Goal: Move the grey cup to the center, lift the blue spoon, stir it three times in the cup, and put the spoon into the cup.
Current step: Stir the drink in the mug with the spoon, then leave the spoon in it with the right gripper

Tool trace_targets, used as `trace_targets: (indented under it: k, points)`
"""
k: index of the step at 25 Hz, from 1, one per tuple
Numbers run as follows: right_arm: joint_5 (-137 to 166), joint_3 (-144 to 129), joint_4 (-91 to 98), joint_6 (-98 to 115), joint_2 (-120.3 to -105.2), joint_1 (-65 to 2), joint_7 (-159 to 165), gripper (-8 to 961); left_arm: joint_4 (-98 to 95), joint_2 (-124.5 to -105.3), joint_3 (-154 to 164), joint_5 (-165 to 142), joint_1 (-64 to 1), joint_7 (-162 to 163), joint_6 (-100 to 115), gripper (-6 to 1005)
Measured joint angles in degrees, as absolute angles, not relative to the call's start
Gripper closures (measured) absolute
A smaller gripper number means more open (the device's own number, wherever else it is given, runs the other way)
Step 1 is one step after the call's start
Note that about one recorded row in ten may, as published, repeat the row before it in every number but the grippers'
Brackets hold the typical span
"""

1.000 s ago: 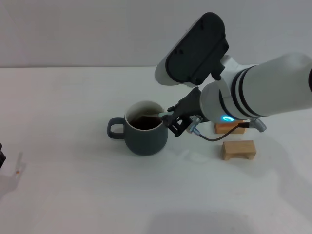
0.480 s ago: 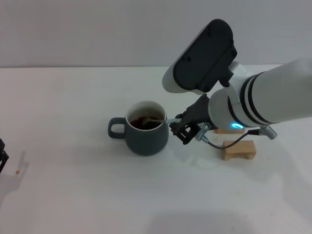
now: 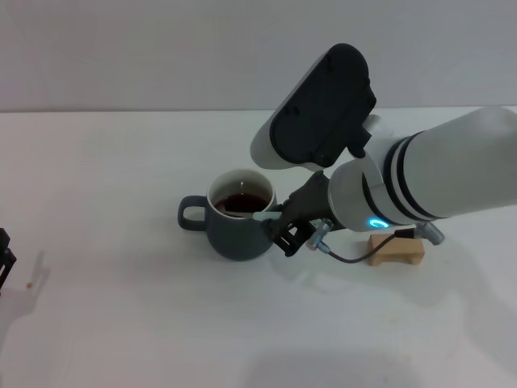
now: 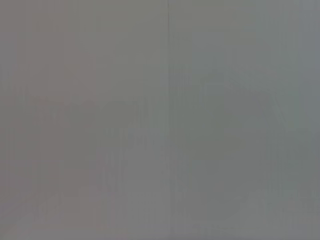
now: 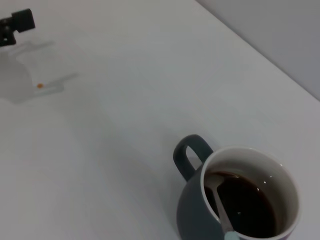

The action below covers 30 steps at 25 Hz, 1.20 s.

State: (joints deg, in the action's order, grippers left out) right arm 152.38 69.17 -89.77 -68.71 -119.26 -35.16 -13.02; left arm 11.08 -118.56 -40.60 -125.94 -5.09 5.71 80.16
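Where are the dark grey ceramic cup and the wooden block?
dark grey ceramic cup [image 3: 239, 238], head view, front wall.
wooden block [image 3: 400, 250], head view, top face.

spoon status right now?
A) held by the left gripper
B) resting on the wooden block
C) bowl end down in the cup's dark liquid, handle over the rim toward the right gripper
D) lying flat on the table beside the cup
C: the blue spoon dips into the dark liquid inside the grey cup, and its handle crosses the rim toward the right gripper; the left gripper sits at the table's far left edge.
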Motion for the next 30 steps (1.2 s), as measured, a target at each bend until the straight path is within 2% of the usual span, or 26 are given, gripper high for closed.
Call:
trace_targets:
  k: [16,30]
  points:
    - [152.25,69.87,-83.28,-63.18,-119.04,-38.71,-14.28,785,11.07,-118.56,-40.60,-125.66,-5.25,5.71,80.16,142]
    - [153.79,72.46,-82.58,-64.36,-118.86,-37.67,-15.03,783,11.07,-118.56,-40.60,-125.76,-5.36,5.71,79.94,142]
